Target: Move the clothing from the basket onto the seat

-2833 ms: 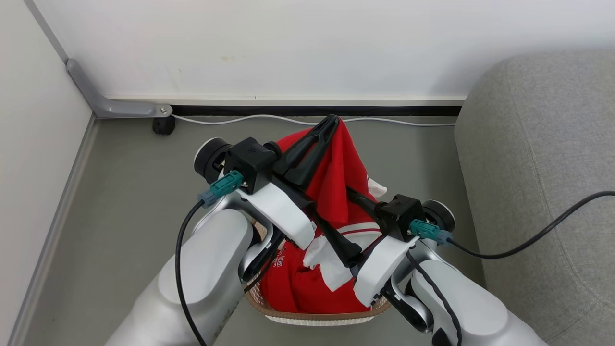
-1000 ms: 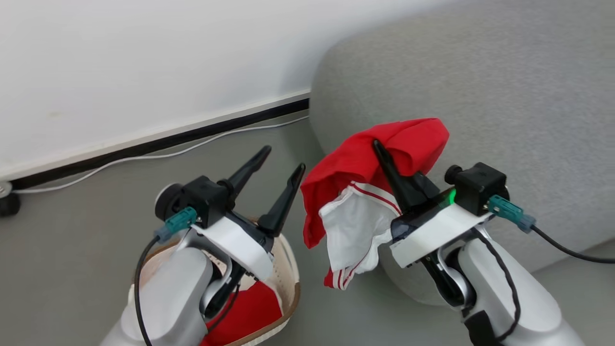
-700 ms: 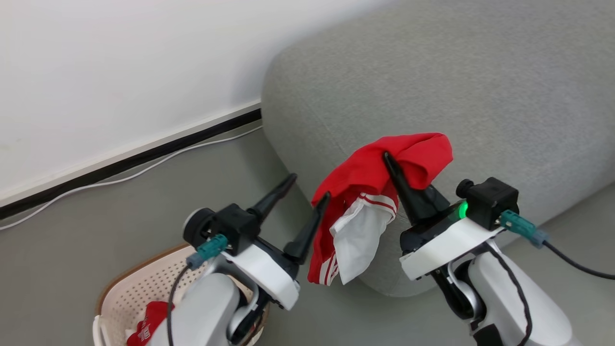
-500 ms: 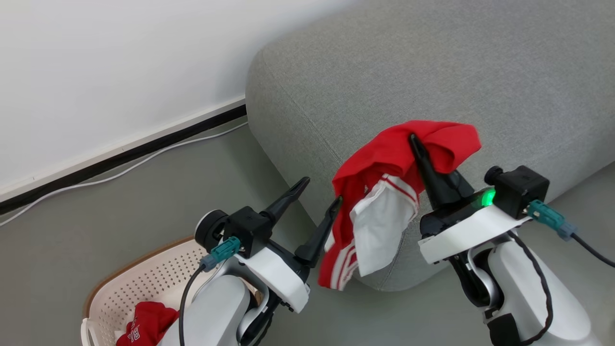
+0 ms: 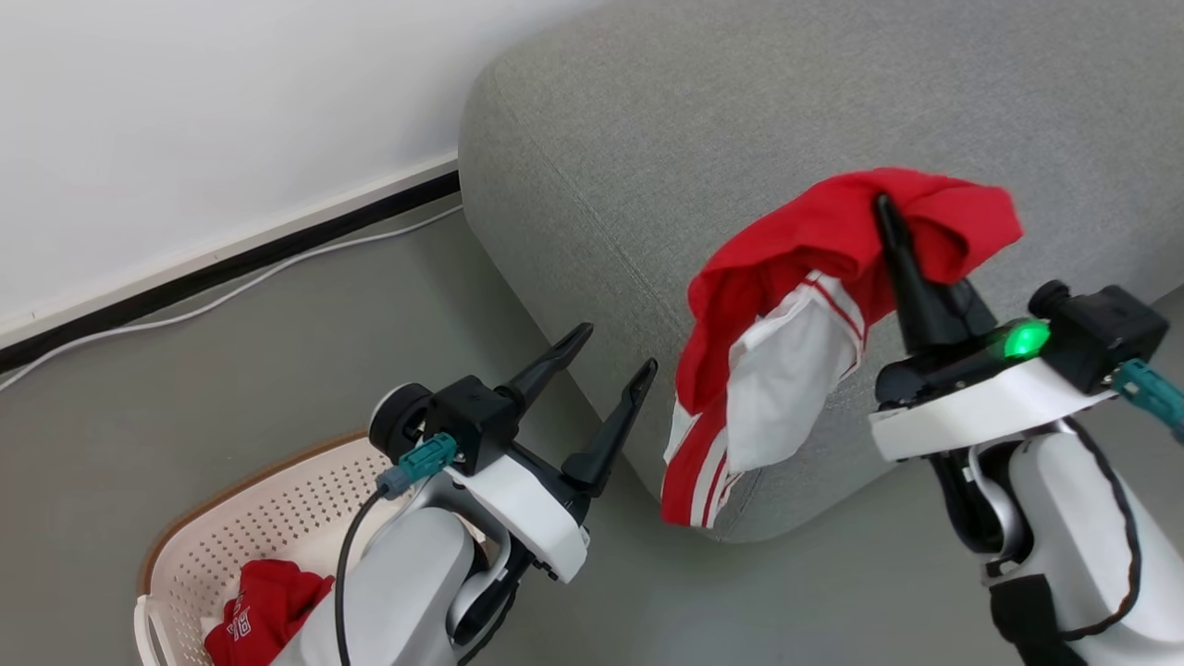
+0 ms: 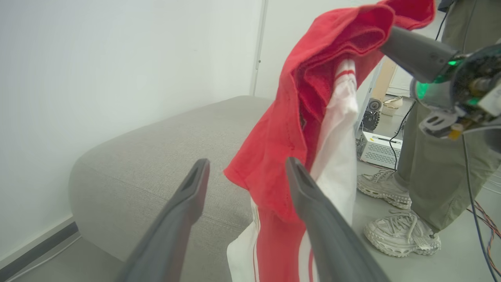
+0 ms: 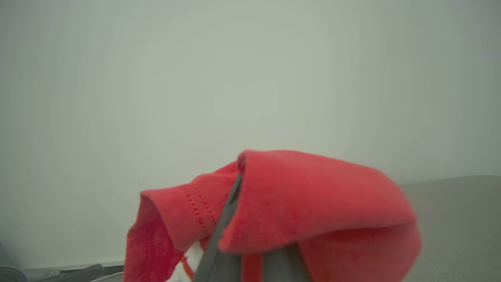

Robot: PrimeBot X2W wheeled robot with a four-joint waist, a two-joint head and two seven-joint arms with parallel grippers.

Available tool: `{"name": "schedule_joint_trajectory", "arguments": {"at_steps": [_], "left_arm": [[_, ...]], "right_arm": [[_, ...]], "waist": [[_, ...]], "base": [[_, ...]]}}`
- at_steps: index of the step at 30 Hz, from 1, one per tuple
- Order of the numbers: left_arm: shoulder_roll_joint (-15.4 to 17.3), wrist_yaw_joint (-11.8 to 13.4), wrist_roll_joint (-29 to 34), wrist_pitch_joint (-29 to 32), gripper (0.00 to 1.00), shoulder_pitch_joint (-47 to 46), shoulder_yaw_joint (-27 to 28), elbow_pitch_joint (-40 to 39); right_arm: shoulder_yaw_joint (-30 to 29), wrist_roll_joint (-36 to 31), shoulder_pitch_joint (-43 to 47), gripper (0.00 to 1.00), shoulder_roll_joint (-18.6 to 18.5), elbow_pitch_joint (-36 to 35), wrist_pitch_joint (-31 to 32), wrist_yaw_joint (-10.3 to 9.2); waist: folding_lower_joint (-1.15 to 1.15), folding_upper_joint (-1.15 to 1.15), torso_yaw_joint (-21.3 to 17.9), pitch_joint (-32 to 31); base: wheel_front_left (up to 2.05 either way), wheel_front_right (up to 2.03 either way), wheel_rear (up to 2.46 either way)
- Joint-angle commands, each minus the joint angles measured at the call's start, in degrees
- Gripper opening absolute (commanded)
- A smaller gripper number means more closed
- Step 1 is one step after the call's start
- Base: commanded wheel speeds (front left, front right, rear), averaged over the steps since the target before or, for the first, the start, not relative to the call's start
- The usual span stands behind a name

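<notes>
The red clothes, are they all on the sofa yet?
Not yet. Done: one red garment is lifted out of the basket. In hand: the shut right gripper holds it up beside the corner of the seat, not laid down. Left: set it on the seat, then fetch the other red piece lying in the basket; the left gripper is open and empty.

The garment (image 5: pixel 795 250) is soft cloth, the sofa (image 5: pixel 694 111) rough woven fabric, the basket (image 5: pixel 277 518) matt plastic.
</notes>
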Motion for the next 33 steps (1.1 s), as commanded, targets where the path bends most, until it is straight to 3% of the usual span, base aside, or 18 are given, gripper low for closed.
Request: {"name": "schedule_joint_trajectory", "arguments": {"at_steps": [1,15,27,33], "left_arm": [[0.82,-0.04,-0.24,-0.35,1.00,-2.86,1.64,-1.45],[1.76,-0.05,1.22,-0.35,1.00,-8.38,-0.35,-1.23],[0.72,-0.05,3.43,-0.35,1.00,-17.24,-5.02,-0.03],[-0.24,-0.05,3.95,-0.35,1.00,-20.78,-7.72,0.19]], "right_arm": [[-0.01,-0.64,-1.48,0.00,-0.55,-2.18,-0.35,0.41],[-12.61,-2.73,-14.43,0.00,-8.47,-0.52,-0.35,0.41],[-26.21,-6.05,-28.51,0.00,-16.40,8.57,-0.35,0.41],[-33.85,-9.37,-35.73,0.00,-22.46,16.03,-0.35,0.41]], "waist": [[0.00,0.00,0.07,0.44],[0.00,0.00,4.28,11.18],[0.00,0.00,9.96,25.58],[0.00,0.00,14.15,31.93]], "base": [[0.00,0.00,0.00],[0.00,0.00,0.00],[0.00,0.00,0.00],[0.00,0.00,0.00]]}}
